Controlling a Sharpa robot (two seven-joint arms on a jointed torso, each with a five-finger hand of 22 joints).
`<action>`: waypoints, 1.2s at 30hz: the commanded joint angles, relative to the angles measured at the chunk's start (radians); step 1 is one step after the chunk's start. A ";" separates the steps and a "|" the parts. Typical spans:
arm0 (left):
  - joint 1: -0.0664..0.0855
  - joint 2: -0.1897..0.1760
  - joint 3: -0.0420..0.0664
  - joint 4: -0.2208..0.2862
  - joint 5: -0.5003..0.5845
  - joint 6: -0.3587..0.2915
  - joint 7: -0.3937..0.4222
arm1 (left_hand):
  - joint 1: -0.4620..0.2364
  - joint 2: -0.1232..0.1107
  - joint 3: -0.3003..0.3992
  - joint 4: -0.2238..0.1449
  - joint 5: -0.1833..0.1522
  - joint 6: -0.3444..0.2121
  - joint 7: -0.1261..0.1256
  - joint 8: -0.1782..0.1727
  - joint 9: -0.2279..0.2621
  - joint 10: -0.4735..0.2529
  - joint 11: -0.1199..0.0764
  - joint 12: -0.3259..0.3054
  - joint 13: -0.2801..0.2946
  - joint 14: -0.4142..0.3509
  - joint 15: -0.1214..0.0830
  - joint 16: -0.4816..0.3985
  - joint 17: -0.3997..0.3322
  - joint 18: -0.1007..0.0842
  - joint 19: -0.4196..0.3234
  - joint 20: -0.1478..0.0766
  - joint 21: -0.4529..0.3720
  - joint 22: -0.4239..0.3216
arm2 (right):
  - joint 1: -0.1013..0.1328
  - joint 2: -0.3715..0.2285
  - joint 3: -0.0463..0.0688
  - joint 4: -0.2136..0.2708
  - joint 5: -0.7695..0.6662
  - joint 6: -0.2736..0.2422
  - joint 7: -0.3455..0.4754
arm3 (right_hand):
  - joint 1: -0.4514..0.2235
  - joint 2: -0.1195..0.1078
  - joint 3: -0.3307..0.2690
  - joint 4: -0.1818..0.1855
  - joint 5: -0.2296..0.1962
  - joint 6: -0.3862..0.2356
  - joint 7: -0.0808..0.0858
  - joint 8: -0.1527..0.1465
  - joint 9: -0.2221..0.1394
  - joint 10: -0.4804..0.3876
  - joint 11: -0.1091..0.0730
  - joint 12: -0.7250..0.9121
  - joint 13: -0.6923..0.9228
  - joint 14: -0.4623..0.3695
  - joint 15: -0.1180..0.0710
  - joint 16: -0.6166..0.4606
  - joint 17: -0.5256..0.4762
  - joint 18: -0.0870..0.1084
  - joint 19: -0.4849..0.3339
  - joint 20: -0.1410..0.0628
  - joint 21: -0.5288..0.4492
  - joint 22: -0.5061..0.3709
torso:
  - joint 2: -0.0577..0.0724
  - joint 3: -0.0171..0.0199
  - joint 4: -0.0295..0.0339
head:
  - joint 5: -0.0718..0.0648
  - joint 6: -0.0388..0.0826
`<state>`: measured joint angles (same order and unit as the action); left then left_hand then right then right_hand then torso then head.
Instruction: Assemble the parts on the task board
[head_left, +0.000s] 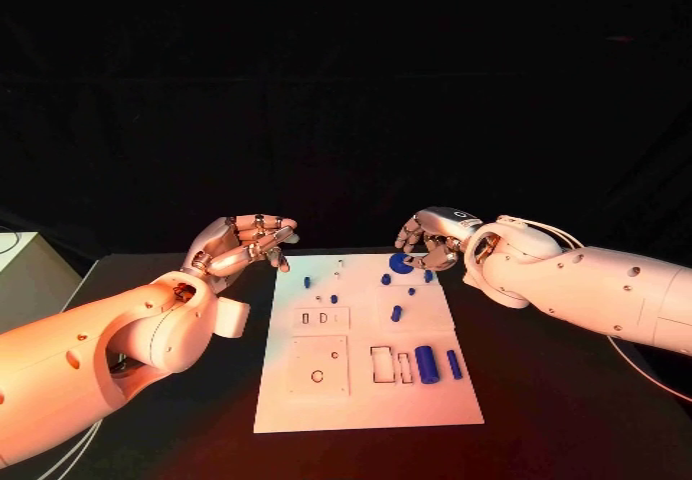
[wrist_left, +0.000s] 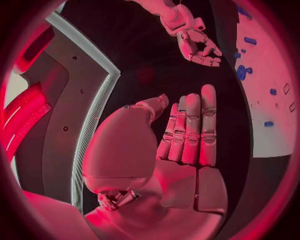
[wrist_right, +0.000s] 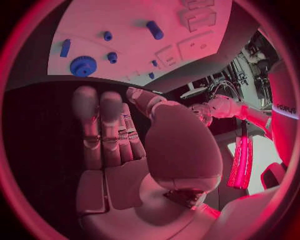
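The white task board (head_left: 361, 400) lies in the middle of the black table. On its far half sit a round blue gear (head_left: 401, 263) and several small blue pegs, one of them (head_left: 395, 313) near the centre. A thick blue cylinder (head_left: 427, 364) and a thin blue bar (head_left: 454, 364) lie on its near right. My left hand (head_left: 245, 245) hovers off the board's far left corner, holding nothing. My right hand (head_left: 433, 240) hangs just above the gear, empty. In the wrist views the left hand (wrist_left: 181, 150) and the right hand (wrist_right: 125, 150) show straight fingers and bare palms, with the gear (wrist_right: 82, 65) beyond the right hand.
The board carries a raised square plate with a hole (head_left: 319, 365) and rectangular slots (head_left: 389, 364) beside the cylinder. A pale box (head_left: 29, 275) stands at the table's left edge. Bare black table (head_left: 577, 410) stretches to the board's right.
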<state>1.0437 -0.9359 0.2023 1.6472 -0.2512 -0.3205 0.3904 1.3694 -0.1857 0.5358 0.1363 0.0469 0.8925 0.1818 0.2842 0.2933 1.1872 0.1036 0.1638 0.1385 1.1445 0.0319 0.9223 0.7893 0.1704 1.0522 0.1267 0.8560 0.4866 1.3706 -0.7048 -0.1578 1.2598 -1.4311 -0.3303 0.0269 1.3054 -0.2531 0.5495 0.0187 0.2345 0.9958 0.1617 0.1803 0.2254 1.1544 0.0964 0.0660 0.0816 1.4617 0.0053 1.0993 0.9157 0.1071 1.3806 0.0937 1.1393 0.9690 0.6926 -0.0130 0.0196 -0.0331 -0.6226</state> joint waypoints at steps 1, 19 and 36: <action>0.000 -0.006 0.005 0.021 -0.032 0.033 -0.016 | -0.014 0.001 0.002 -0.007 0.003 0.000 -0.003 -0.006 0.003 0.003 0.000 0.010 0.011 0.020 0.001 0.045 0.045 0.006 0.012 -0.001 0.054 0.056 | 0.002 0.009 0.000 0.005 -0.168 0.055 -0.105 | 0.000 -0.011 -0.008 0.010 0.005 -0.005 -0.005 -0.006 0.008 -0.016 -0.001 -0.003 0.005 0.034 0.001 0.081 0.072 -0.016 0.023 0.002 0.064 0.083 | 0.026 -0.0029 0.0068 | -0.008 0.007; 0.000 -0.015 0.030 0.057 -0.028 0.028 -0.034 | -0.030 -0.003 0.010 -0.015 0.004 -0.012 0.002 -0.011 0.009 -0.044 0.009 0.005 0.028 -0.045 0.010 0.018 0.017 -0.002 0.015 0.006 0.133 0.134 | 0.000 0.055 -0.001 -0.037 -0.231 0.081 -0.170 | -0.004 -0.010 -0.049 0.029 0.013 -0.020 -0.014 -0.012 0.025 -0.038 -0.008 0.000 0.023 0.032 -0.005 0.165 0.143 -0.029 0.052 0.005 0.138 0.181 | 0.059 -0.0093 0.0289 | -0.025 0.011; 0.000 -0.029 0.034 0.076 -0.029 0.031 -0.036 | -0.033 -0.004 0.015 -0.017 0.003 -0.021 0.006 -0.014 0.010 -0.061 0.014 0.000 0.029 -0.054 0.014 0.015 0.016 -0.001 0.005 0.010 0.140 0.138 | -0.011 0.078 -0.002 -0.054 -0.232 0.109 -0.178 | 0.013 0.001 -0.022 0.033 0.013 0.027 -0.013 0.014 0.051 -0.005 -0.007 0.007 0.045 0.030 -0.004 0.199 0.164 -0.040 0.072 0.006 0.187 0.249 | 0.080 -0.0136 0.0351 | -0.030 0.008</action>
<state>1.0432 -0.9645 0.2352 1.7178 -0.2756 -0.3081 0.3517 1.3471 -0.1924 0.5479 0.1241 0.0469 0.8774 0.1891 0.2758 0.3026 1.1347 0.1198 0.1701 0.1662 1.0979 0.0444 0.9439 0.8073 0.1699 1.0612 0.1357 0.9925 0.6232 1.3598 -0.6282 -0.1601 1.2049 -1.6453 -0.2495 -0.1428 1.3084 -0.2500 0.5243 0.0527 0.2463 1.0187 0.1498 0.1926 0.2757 1.1454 0.0886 0.0676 0.1262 1.4614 0.0051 1.2955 1.0784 0.0766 1.4448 0.1004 1.3234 1.2149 0.7683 -0.0259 0.0537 -0.0612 -0.6135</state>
